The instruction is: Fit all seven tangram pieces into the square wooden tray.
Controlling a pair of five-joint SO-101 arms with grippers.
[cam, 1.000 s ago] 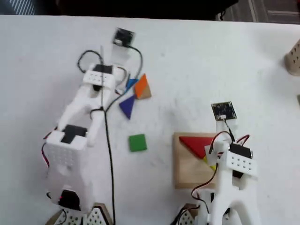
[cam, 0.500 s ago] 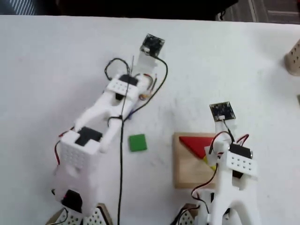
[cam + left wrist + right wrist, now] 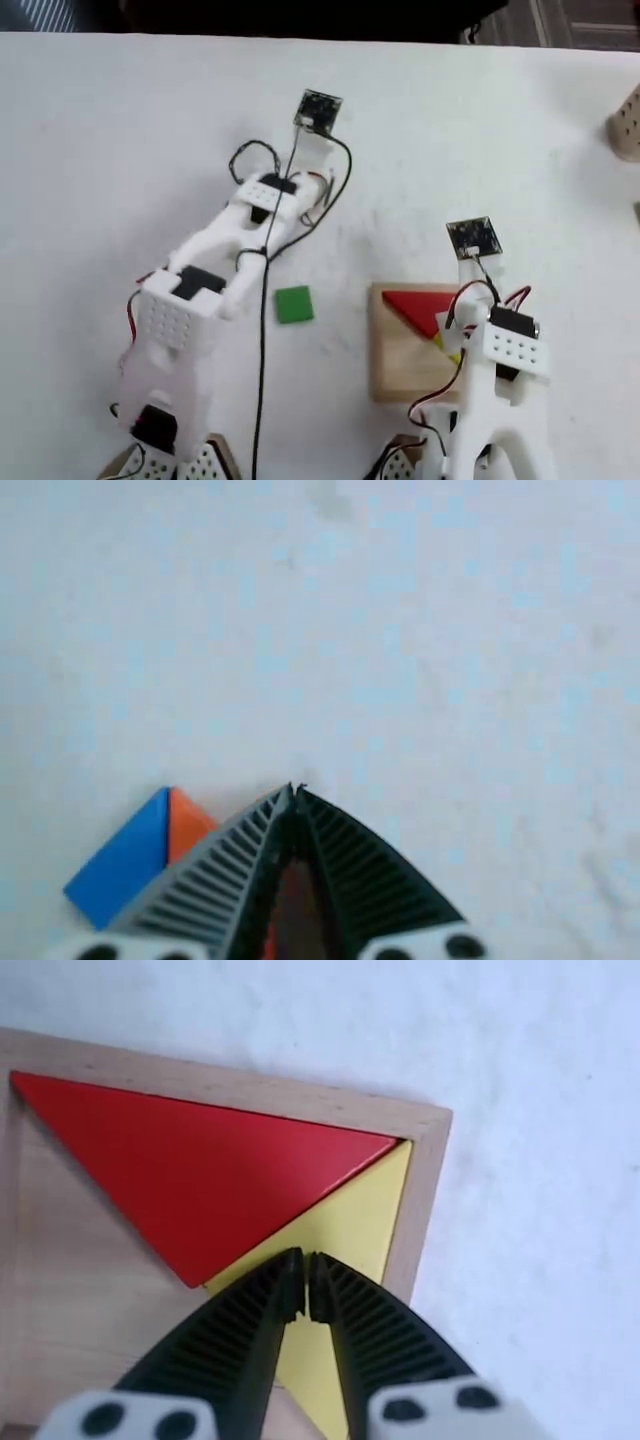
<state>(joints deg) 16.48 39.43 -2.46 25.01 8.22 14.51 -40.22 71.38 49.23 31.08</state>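
The square wooden tray (image 3: 390,360) lies at the front right and holds a red triangle (image 3: 422,305) and a yellow triangle (image 3: 453,352). My right gripper (image 3: 305,1260) is shut, its tips over the yellow triangle (image 3: 350,1222) beside the red triangle (image 3: 200,1175), inside the tray's rim (image 3: 425,1185). A green square (image 3: 294,304) lies on the table left of the tray. My left gripper (image 3: 295,791) is shut just above the table, over an orange piece (image 3: 186,821) that touches a blue piece (image 3: 120,865). In the high view the left arm (image 3: 262,205) covers those pieces.
The white table (image 3: 480,130) has free room at the back and far left. A beige object (image 3: 627,124) stands at the right edge. A black cable (image 3: 262,330) runs from the left arm toward the front edge, passing close to the green square.
The left arm has swung right and forward over the blue, orange and purple pieces, which the high view showed a second ago. The right arm has not moved.
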